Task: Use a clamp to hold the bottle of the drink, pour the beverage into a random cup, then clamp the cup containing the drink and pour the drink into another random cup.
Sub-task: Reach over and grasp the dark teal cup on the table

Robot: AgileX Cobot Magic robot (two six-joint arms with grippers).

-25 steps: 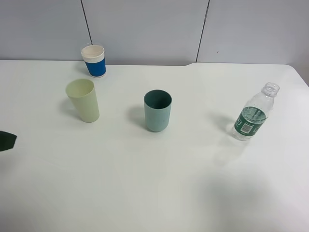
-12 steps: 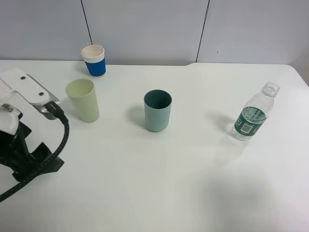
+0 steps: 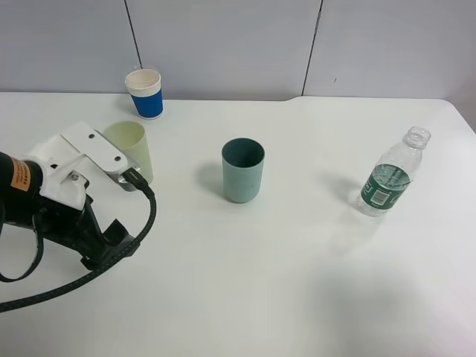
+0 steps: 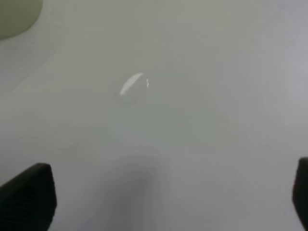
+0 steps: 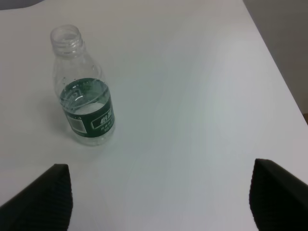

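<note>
One cup [image 3: 242, 178] (teal) apart from left hand [image 3: 108, 246]

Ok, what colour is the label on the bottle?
Dark green with white print; the bottle shows best in the right wrist view.

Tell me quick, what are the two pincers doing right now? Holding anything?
Left pincer: open, holding nothing.
Right pincer: open, holding nothing; the uncapped plastic bottle stands free beyond its tips.
</note>
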